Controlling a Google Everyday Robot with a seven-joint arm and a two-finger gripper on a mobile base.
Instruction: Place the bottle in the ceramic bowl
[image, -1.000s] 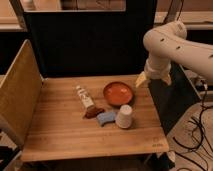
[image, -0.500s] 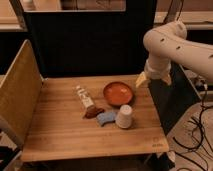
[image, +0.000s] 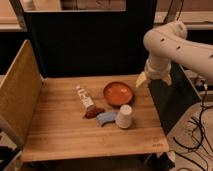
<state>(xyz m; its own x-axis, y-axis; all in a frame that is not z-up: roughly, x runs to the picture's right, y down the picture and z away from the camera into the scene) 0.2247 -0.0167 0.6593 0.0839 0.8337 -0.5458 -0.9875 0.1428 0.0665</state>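
The slim whitish bottle (image: 84, 97) with a reddish-brown band lies on its side on the wooden table (image: 65, 132), just left of the bowl. The shallow orange-red ceramic bowl (image: 119, 93) sits at the table's back right and has nothing in it. My gripper (image: 154, 79) hangs from the white arm (image: 175, 42) above the table's right edge, to the right of the bowl and above its level. Its two yellowish fingers (image: 142, 80) point down, stand apart and hold nothing.
A white upside-down cup (image: 124, 117) stands in front of the bowl. A small blue object (image: 105, 118) and a reddish-brown object (image: 93, 113) lie beside it, near the bottle's front end. A yellowish side panel (image: 17, 95) stands on the left and a dark panel (image: 85, 45) behind. Cables (image: 192, 142) lie on the floor at right.
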